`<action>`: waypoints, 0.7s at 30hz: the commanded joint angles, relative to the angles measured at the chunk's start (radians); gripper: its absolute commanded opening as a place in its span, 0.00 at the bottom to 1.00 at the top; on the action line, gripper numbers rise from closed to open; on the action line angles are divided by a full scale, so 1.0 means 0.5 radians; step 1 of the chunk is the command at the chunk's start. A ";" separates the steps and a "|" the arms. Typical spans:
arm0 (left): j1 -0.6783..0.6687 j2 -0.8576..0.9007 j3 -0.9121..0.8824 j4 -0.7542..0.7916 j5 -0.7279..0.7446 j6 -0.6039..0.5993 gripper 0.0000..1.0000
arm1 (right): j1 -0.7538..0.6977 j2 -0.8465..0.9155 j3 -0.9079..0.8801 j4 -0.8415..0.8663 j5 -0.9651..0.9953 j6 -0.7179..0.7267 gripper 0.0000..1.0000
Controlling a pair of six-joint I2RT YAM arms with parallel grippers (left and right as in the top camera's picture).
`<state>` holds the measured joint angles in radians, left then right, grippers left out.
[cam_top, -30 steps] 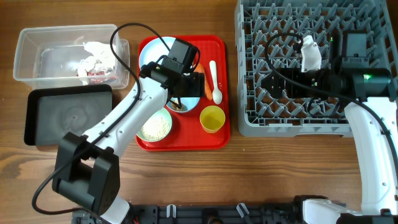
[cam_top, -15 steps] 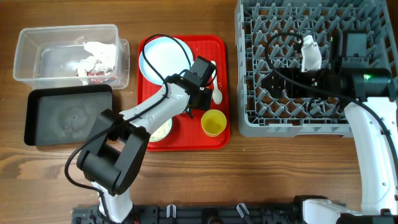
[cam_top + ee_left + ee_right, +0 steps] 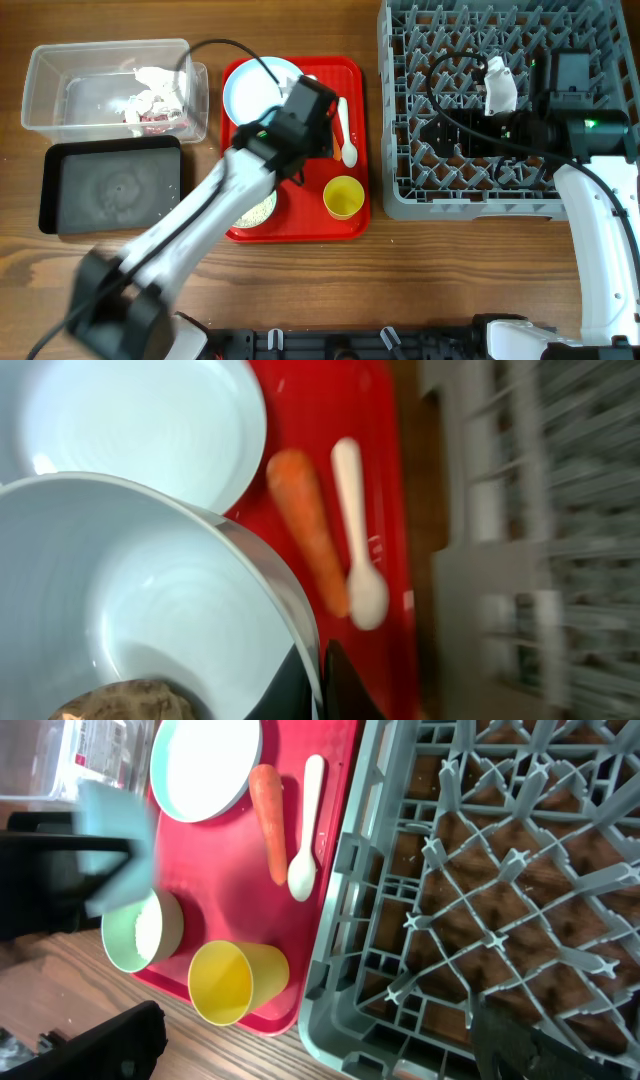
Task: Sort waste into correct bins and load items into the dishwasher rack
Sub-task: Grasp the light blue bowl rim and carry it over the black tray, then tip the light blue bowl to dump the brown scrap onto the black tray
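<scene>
The left claw (image 3: 318, 680) clamped the pale blue bowl (image 3: 130, 590) by its rim, brown food lump (image 3: 130, 702) inside; the right claw (image 3: 320, 1045) gaped above the dishwasher rack (image 3: 330, 950).

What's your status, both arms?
Left gripper shut on pale blue bowl, brown lump inside. Right gripper open over rack. Carrot, spoon on red tray.

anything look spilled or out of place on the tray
Nothing looks spilled. The carrot lies loose on the red tray beside the white spoon, not in any dish. The pale blue bowl, gripped at its rim by the left gripper, holds a brown food lump.
</scene>
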<state>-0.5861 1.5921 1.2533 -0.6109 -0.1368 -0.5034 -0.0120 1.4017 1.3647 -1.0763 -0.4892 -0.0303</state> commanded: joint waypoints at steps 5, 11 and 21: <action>0.387 -0.636 -0.005 -0.766 0.101 -0.095 0.04 | 0.010 0.013 0.004 0.004 0.020 0.013 1.00; 1.445 -0.517 -0.056 -0.922 0.859 0.585 0.04 | 0.010 0.013 0.004 0.021 0.019 0.014 1.00; 2.558 0.484 -0.087 -0.916 2.685 1.472 0.04 | 0.010 0.013 0.004 0.021 0.020 0.014 0.99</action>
<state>0.6369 1.7237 1.2179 -1.0542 0.9203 0.1154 -0.0120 1.4025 1.3647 -1.0687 -0.4889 -0.0299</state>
